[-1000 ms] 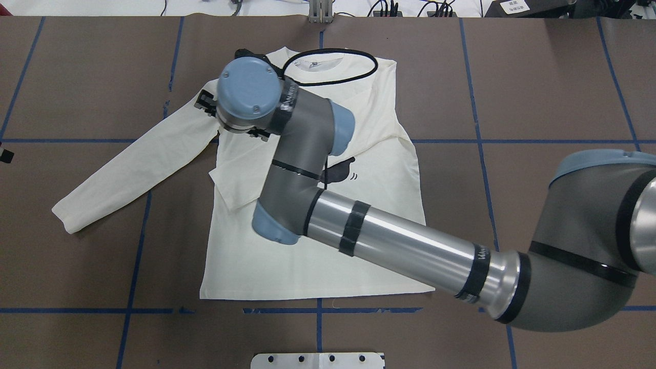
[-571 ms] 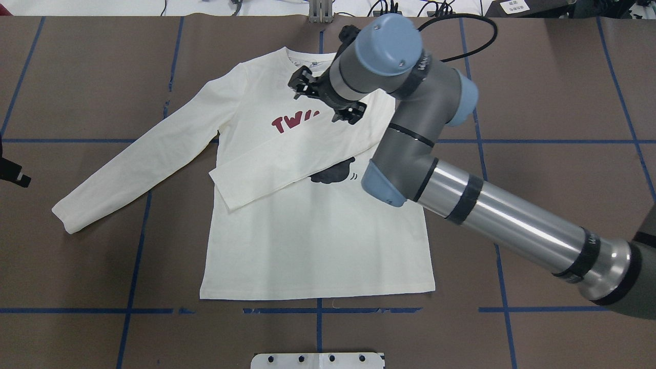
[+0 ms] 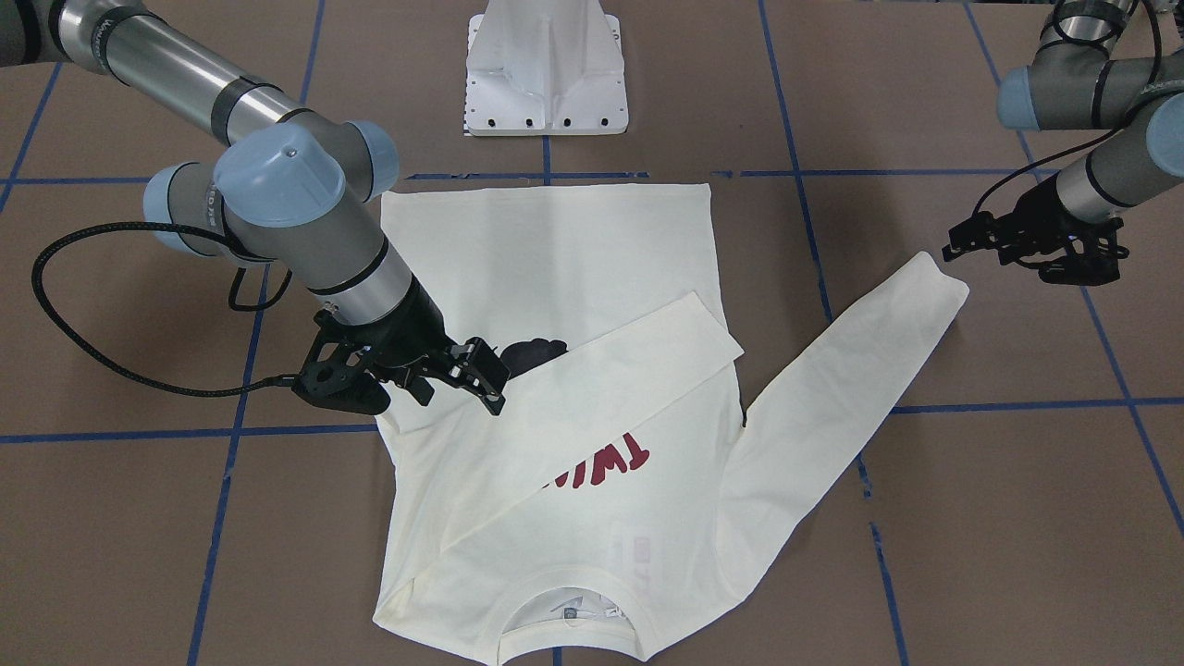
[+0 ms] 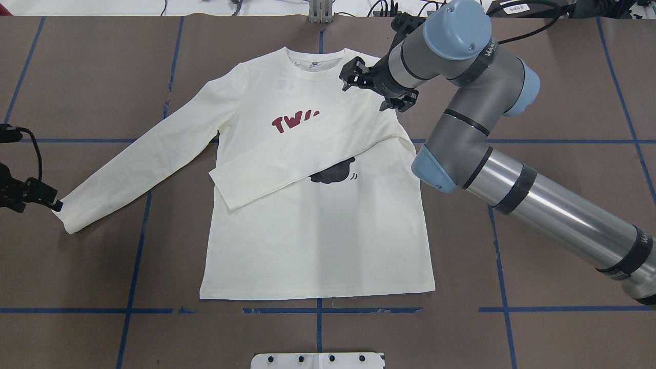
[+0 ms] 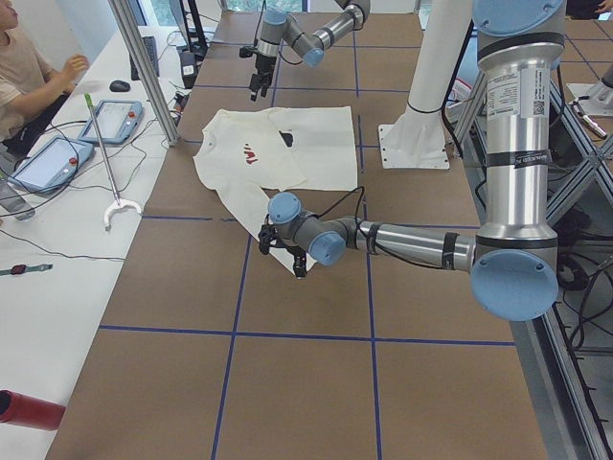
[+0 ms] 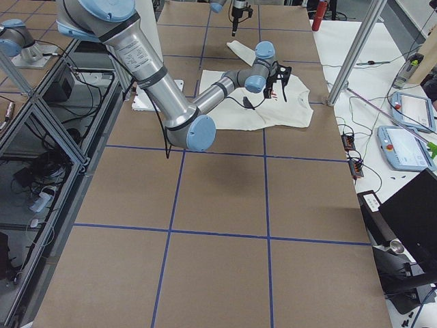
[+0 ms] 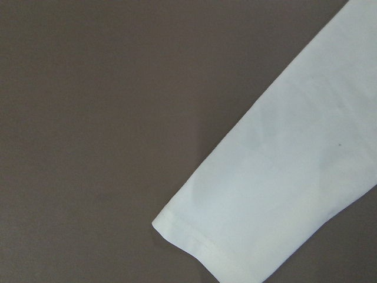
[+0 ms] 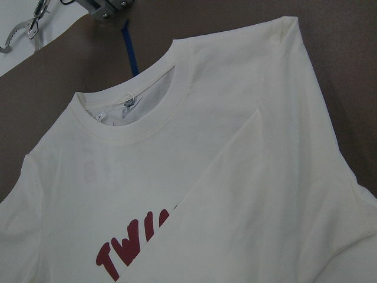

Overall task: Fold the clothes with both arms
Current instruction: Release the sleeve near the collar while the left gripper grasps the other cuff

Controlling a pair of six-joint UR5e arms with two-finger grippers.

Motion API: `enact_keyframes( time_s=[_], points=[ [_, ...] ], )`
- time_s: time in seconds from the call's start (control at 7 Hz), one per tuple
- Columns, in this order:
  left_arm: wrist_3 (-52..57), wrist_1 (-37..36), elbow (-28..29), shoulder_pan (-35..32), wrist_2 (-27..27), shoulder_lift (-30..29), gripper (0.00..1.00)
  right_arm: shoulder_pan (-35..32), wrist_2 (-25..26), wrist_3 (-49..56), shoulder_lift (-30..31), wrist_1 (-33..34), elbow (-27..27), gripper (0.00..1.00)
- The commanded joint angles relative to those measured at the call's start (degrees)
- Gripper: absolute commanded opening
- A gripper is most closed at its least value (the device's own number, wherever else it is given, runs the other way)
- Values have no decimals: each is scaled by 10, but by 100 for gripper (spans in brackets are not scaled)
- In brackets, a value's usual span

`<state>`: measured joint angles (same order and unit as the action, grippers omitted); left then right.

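The cream long-sleeved T-shirt (image 4: 318, 230) lies flat and front up on the brown table, collar away from the robot. One sleeve (image 4: 287, 159) lies folded across the chest and covers part of the red lettering and the black cat print. The other sleeve (image 4: 138, 159) stretches out toward the robot's left. My right gripper (image 4: 373, 95) is open and empty, hovering over the shoulder near the collar; it also shows in the front view (image 3: 416, 393). My left gripper (image 4: 25, 197) is open beside the outstretched sleeve's cuff (image 7: 283, 194), apart from it; it also shows in the front view (image 3: 1031, 254).
The white pedestal base (image 3: 546, 74) stands at the robot's side of the table. Blue tape lines (image 4: 138, 246) cross the brown surface. A white bench with tablets (image 5: 57, 163) and a seated person (image 5: 29, 77) lies beyond the far edge.
My right arm has swung from the shirt's right shoulder across to its left shoulder, uncovering the lettering. My left gripper has come in from the table's left edge to the outstretched cuff.
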<state>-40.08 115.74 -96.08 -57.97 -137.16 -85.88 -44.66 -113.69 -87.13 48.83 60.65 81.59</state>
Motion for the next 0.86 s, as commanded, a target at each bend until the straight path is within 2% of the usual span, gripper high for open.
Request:
enact_keyframes(
  time_s=[0.0,0.14,0.43,0.71],
  points=[
    [-1,1,19,5,38,-16,95,4,2,1,4,0,1,99],
    [2,3,35,6,51,-26,95,6,3,2,5,0,0,99],
    [1,3,42,17,52,-27,81,9,4,1,5,0,2,99],
    [2,5,53,24,54,-30,78,12,5,1,6,-1,2,99]
  ],
)
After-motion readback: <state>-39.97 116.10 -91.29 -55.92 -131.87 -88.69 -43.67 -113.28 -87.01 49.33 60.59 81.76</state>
